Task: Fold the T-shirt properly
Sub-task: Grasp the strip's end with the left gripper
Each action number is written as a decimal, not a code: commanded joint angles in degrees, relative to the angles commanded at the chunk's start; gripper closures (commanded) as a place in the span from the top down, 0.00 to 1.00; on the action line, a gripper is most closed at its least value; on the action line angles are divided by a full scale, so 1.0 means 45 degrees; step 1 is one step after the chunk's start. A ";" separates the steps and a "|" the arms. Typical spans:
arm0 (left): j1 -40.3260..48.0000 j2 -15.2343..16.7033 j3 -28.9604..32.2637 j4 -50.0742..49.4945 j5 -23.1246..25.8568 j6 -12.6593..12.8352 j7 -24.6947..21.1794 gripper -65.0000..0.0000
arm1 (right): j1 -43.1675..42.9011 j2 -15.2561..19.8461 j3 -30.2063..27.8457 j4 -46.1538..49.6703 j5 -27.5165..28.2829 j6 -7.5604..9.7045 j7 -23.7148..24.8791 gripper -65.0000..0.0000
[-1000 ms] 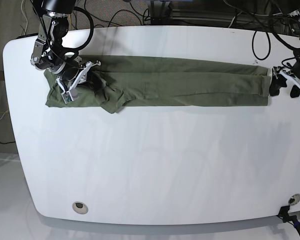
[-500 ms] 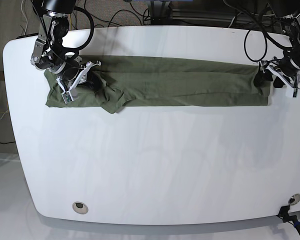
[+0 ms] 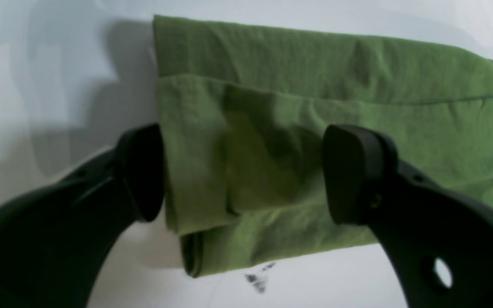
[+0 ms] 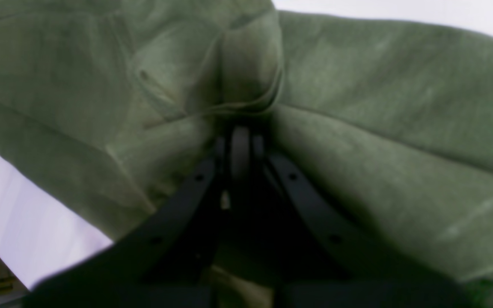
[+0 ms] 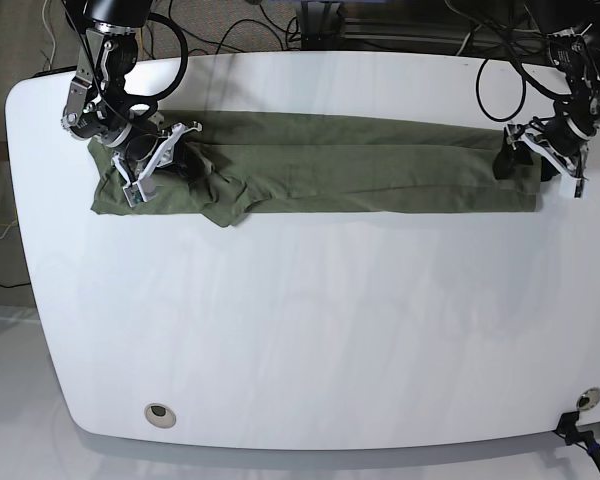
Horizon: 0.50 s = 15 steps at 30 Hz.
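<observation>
Left gripper (image 5: pixel 529 160) now astride T-shirt (image 5: pixel 360 175) end; right gripper's (image 4: pixel 240 128) pinch wrist-view only.

Base view high overhead on the table (image 5: pixel 300 330), wrist views close over opposite T-shirt (image 5: pixel 360 170) ends (both also in base)

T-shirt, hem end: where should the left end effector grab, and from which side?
Grip the stacked short edge of the T-shirt, coming in from beyond that end: the layers lie flat, and the open left end effector already straddles them.

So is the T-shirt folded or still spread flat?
Folded lengthwise: the T-shirt lies as a long narrow band, layered edges visible at its end.
</observation>
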 joint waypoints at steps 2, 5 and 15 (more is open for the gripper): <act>0.0000 0.0039 0.0000 0.0000 0.0000 0.0000 0.0000 0.79 | 0.0020 0.0000 0.0000 0.0000 0.0000 0.0000 0.0000 0.00; 0.0000 0.0039 0.0274 0.0020 -0.0020 0.0000 0.0000 0.79 | 0.0039 0.0000 0.0000 0.0000 0.0000 0.0000 0.0000 0.00; -0.0215 0.0039 0.0215 0.0020 -0.0020 0.0000 0.0000 0.27 | 0.0078 0.0000 0.0000 -0.0469 0.0000 0.0000 0.0000 0.00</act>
